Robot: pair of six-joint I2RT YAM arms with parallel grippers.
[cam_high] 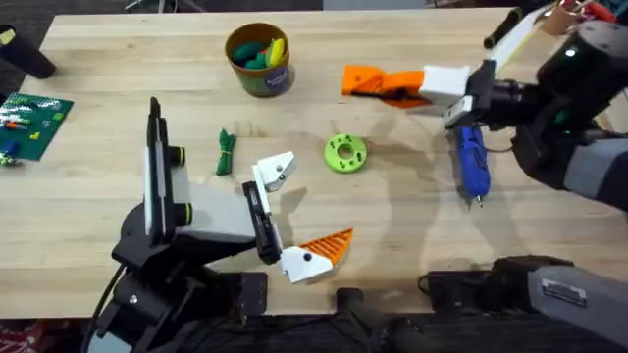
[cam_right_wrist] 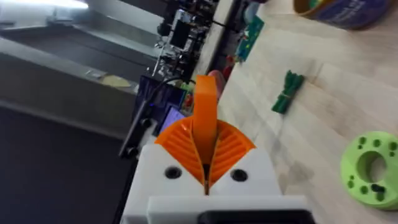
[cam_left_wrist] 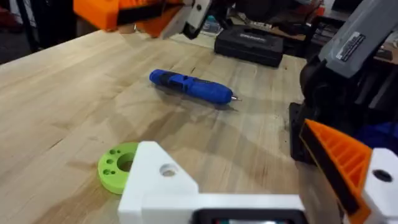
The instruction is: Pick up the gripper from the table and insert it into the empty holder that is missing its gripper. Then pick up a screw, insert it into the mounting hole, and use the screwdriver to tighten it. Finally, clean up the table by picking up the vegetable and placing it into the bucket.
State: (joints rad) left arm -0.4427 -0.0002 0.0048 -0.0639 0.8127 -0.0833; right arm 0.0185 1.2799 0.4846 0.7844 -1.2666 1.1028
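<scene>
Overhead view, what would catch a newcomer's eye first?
The right gripper near the table's far edge, its orange pads pinching the gripper, a small orange piece. Nearer the front, the left gripper is lopsided: one orange finger, one bare white empty holder. Between them lies a bright green disc.

Blue screwdriver (cam_high: 472, 164), green disc (cam_high: 345, 152), brown bucket (cam_high: 258, 61)

Pale wooden tabletop (cam_high: 118, 59), black case (cam_left_wrist: 249, 45) at its edge, dim cluttered room beyond.

Robotics lab or workshop, pale wooden workbench (cam_high: 412, 226), green circuit board (cam_high: 34, 123), black tool case (cam_left_wrist: 249, 45), cabled electronics behind
</scene>
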